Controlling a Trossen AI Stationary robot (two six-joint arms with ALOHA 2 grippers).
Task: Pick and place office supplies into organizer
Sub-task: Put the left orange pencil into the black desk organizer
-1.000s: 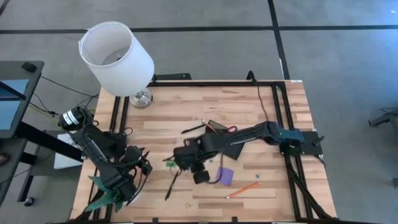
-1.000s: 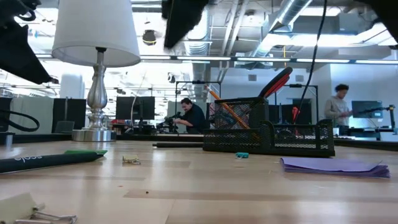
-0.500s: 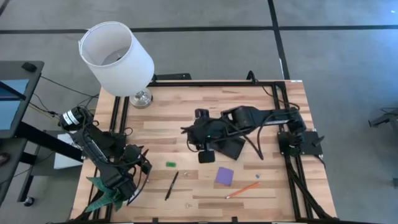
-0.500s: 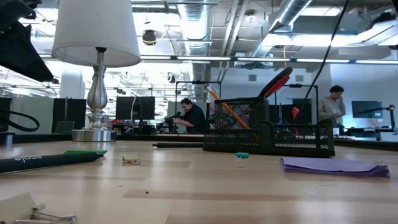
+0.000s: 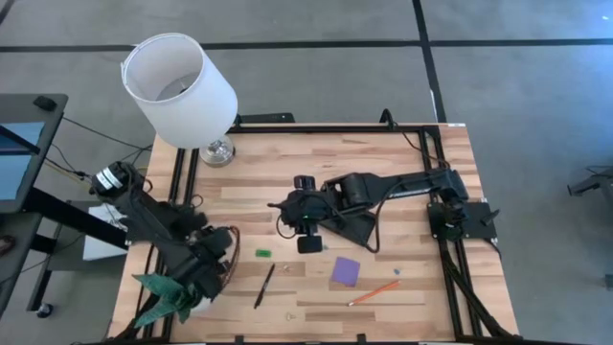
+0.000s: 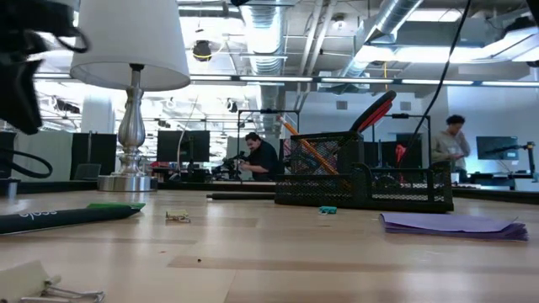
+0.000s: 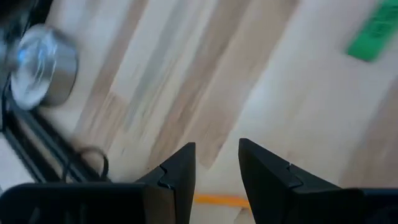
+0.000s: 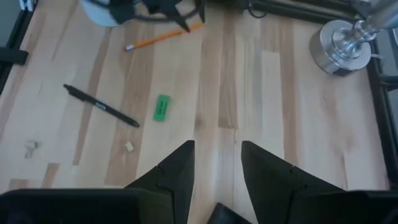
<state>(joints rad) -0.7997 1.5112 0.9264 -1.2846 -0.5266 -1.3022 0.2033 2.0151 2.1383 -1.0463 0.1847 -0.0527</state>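
Observation:
The black organizer point(image 6: 362, 172) stands mid-table with red-handled scissors point(image 6: 375, 109) upright in its taller section; in the high view my right arm covers most of the organizer point(image 5: 361, 228). My right gripper point(image 5: 283, 209) hangs open above the table, left of the organizer, nothing between its fingers point(image 8: 177, 171). A green piece point(image 8: 161, 107), a black pen point(image 8: 102, 107), a purple note pad point(image 5: 346, 270) and an orange pencil point(image 5: 374, 292) lie flat on the wood. My left gripper point(image 5: 218, 257) is open near the table's left edge, over another pencil point(image 8: 165, 37).
A lamp point(image 5: 182, 91) stands at the far left on its metal base point(image 5: 218, 150). A green potted plant point(image 5: 158, 297) stands at the near left corner. Small bits point(image 8: 129, 147) and a binder clip point(image 6: 50, 290) lie near the front edge. People work in the room behind.
My right gripper has risen from low over the green piece and pen and gone toward the far edge, beside the organizer, staying open. My left gripper has rolled about its own axis. The loose items have not moved.

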